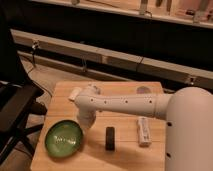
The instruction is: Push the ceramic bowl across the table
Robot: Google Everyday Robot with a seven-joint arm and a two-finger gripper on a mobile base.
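The green ceramic bowl (63, 138) sits on the light wooden table (125, 155) near its front left corner. My white arm reaches from the right across the tabletop. My gripper (85, 124) points down just to the right of the bowl's rim, at or very near its edge. I cannot tell whether it touches the bowl.
A small black block (110, 138) stands right of the bowl. A white oblong object (143, 131) lies further right. A small white thing (74, 93) and a round greyish thing (144, 90) lie near the far edge. A black chair (15, 107) stands left of the table.
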